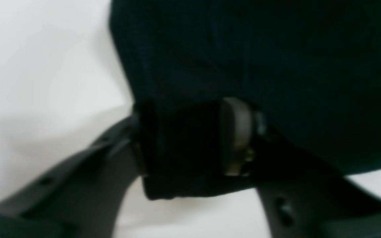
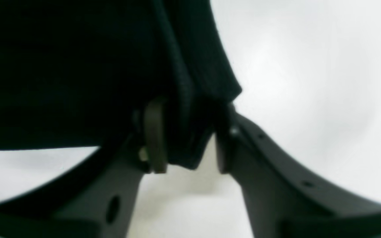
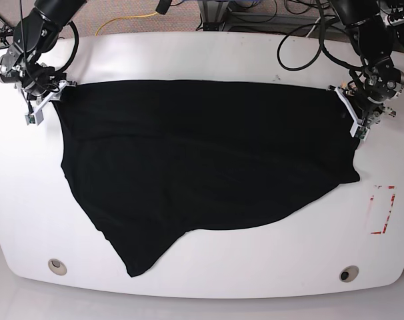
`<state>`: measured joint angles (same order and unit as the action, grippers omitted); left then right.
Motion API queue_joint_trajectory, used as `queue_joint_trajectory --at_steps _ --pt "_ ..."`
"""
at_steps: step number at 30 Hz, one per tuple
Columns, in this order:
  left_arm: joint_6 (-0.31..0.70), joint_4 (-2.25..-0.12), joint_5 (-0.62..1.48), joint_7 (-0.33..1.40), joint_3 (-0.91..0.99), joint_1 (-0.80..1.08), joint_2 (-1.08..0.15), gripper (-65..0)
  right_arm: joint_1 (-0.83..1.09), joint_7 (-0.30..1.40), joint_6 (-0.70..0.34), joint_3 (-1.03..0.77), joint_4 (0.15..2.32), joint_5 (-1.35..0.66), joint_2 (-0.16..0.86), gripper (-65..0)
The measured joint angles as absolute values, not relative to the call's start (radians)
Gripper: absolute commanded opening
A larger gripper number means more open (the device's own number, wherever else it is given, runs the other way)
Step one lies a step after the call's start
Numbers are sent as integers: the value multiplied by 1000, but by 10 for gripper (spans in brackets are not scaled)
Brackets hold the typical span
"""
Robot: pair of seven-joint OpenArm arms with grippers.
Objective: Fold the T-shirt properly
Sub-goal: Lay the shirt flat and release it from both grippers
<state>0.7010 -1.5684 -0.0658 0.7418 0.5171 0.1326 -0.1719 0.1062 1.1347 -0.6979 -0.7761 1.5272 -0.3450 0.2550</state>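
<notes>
The black T-shirt (image 3: 202,160) lies spread wide across the white table (image 3: 209,57), plain side up; no print shows. Its top edge is stretched straight between both grippers, and a point of cloth trails toward the front left. My left gripper (image 1: 180,138) is closing on a bunched corner of the T-shirt (image 1: 260,66) at the base view's right (image 3: 349,107). My right gripper (image 2: 187,135) is closing on a hemmed edge of the T-shirt (image 2: 78,66) at the base view's left (image 3: 52,93).
A red-and-white mark (image 3: 382,210) lies on the table at the right. Two round holes (image 3: 56,265) (image 3: 349,273) sit near the front edge. Cables (image 3: 132,20) lie on the floor behind the table.
</notes>
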Motion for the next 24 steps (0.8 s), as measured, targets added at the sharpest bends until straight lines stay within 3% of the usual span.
queue_joint_trajectory --at_steps 4,24 --pt "701 -1571 -65 735 519 149 -173 -571 120 1131 -699 -774 1528 -363 252 -647" --pt "700 -1665 -41 704 534 356 -208 -569 353 1136 -707 -772 1720 -374 252 -650"
